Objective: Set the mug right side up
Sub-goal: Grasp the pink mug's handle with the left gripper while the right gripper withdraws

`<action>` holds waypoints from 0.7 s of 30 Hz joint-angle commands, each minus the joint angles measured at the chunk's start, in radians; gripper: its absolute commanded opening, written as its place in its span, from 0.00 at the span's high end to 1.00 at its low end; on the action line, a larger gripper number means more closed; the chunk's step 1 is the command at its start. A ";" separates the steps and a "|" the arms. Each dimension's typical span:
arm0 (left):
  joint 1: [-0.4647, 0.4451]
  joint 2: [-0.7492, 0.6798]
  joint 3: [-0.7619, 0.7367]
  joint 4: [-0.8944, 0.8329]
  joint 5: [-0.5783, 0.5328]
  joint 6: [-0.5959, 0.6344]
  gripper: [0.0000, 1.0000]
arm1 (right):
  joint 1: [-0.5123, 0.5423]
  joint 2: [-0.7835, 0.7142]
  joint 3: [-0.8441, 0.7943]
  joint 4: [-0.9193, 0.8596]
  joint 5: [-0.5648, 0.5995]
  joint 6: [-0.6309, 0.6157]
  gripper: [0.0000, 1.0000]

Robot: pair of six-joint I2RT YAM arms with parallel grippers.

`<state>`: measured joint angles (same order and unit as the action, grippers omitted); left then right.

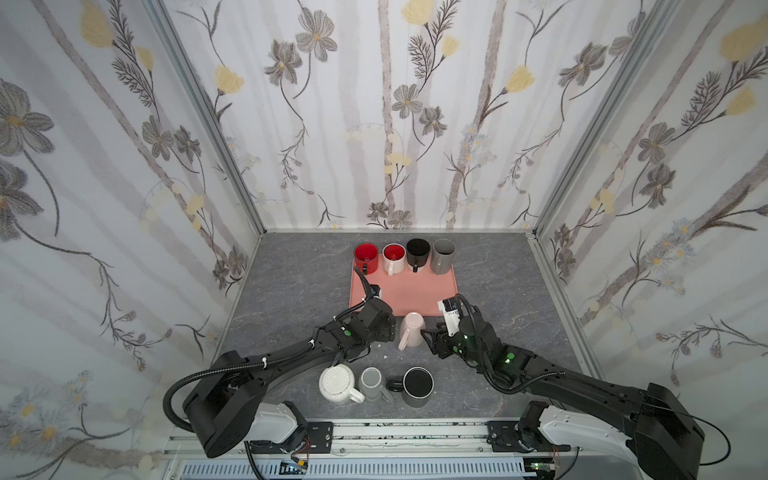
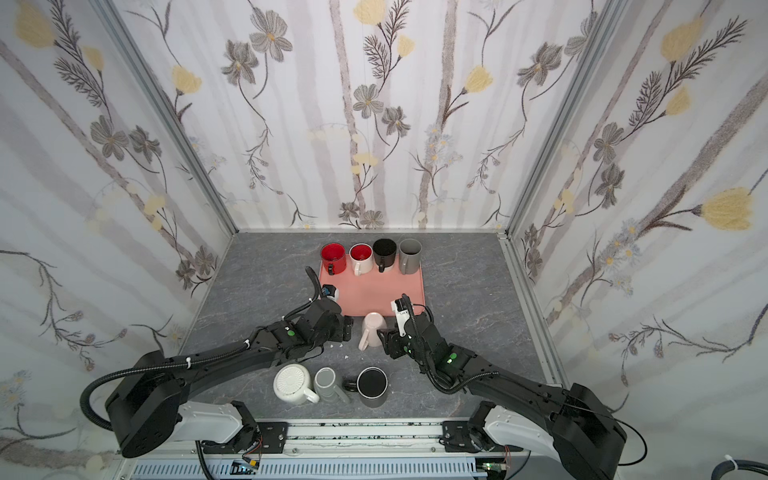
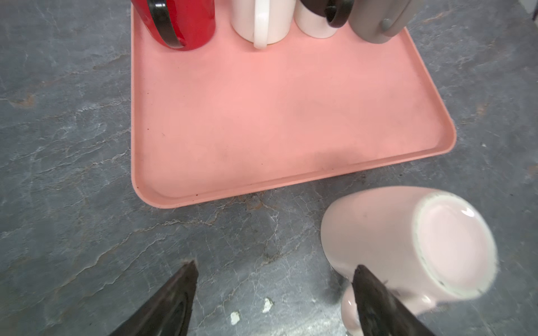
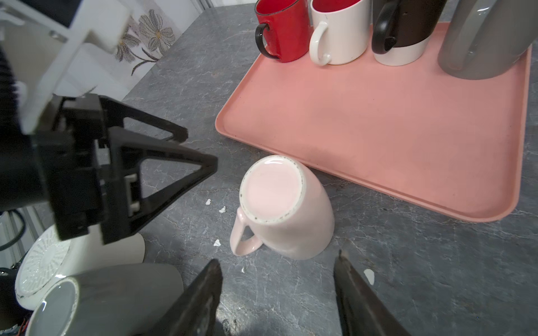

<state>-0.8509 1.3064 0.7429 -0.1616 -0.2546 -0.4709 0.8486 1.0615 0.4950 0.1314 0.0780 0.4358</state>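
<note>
1. Trouble would begin with the layout. The pale pink ceramic mug (image 1: 411, 330) stands mouth down on the grey marbled tabletop (image 1: 299, 291), just off the near edge of the salmon-pink plastic tray (image 1: 415, 299), between the two arms.
2. The left gripper (image 3: 275, 264) has its jaws spread and empty. One finger sits close by the mug's handle side, and I can't tell whether it touches.
3. The right gripper (image 4: 278, 257) is also parted and holds nothing, with the mug just ahead of its tips.
4. That glazed, curved wall looks slick. To my eye, an off-centre pinch could squirt the mug out and tip it against the tray's lip.
5. With both grippers this close to the one mug, their fingers could clash if they close in together.
6. Flipping it low risks clipping the table. The white flecks (image 4: 222, 209) beside it may be chips, though I can't be sure.
</note>
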 commanded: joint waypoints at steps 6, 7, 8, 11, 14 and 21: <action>-0.102 -0.004 0.053 -0.063 0.071 0.032 0.16 | -0.036 -0.034 -0.029 0.003 -0.002 0.004 0.38; -0.110 0.025 0.073 -0.080 0.068 0.038 0.17 | -0.054 -0.038 -0.033 0.004 -0.003 0.004 0.38; -0.116 0.059 0.092 -0.096 0.065 0.043 0.18 | -0.055 -0.041 -0.036 0.004 -0.004 0.006 0.37; -0.126 0.146 0.127 -0.131 0.047 0.053 0.21 | -0.060 -0.054 -0.047 0.001 -0.004 0.007 0.37; -0.128 0.207 0.134 -0.132 0.029 0.056 0.25 | -0.063 -0.065 -0.053 -0.006 -0.003 0.007 0.37; -0.125 0.257 0.150 -0.087 -0.024 0.078 0.32 | -0.068 -0.075 -0.048 -0.007 -0.007 0.005 0.36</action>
<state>-0.9760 1.5543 0.8764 -0.2722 -0.2340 -0.4149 0.7830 0.9909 0.4427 0.1177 0.0692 0.4366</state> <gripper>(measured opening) 0.697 0.636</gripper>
